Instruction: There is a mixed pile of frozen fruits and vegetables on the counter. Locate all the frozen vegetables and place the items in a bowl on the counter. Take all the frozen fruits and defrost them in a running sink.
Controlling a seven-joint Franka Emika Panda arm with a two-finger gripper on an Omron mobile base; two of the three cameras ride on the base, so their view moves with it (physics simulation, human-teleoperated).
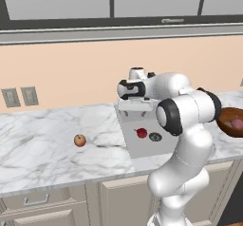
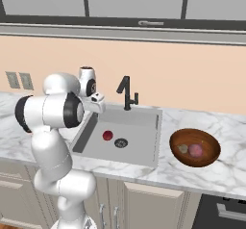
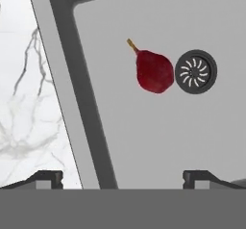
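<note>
**Dark red fruit lies in the sink below spread, empty fingers**

In the hand view the gripper (image 3: 123, 179) looks down with its two dark finger tips (image 3: 47, 179) set wide apart and nothing between them. One tip is over the white grey-veined marble counter (image 3: 24, 103) just outside the basin's rim; the other is over the grey rectangular recessed sink (image 3: 144, 141). Beyond the tips, on the basin floor, lies the dark red round fruit with a short stem (image 3: 153, 71), well clear of both fingers and just beside the round dark drain (image 3: 195, 71), perhaps touching it.

From the right base view, the black angular faucet (image 2: 127, 93) stands at the far rim of the sink, past the hand. Off to the far side of the basin from the fingers sits the wide, shallow, reddish-brown wooden-look bowl (image 2: 207, 157), holding the pinkish-purple ball (image 2: 195, 149) and a smaller olive-brown piece (image 2: 183, 148) beside it.

In the left base view, the orange-yellow apple-like fruit (image 1: 79, 140) rests alone on the counter, well apart from the gripper, on the side away from the bowl.
</note>
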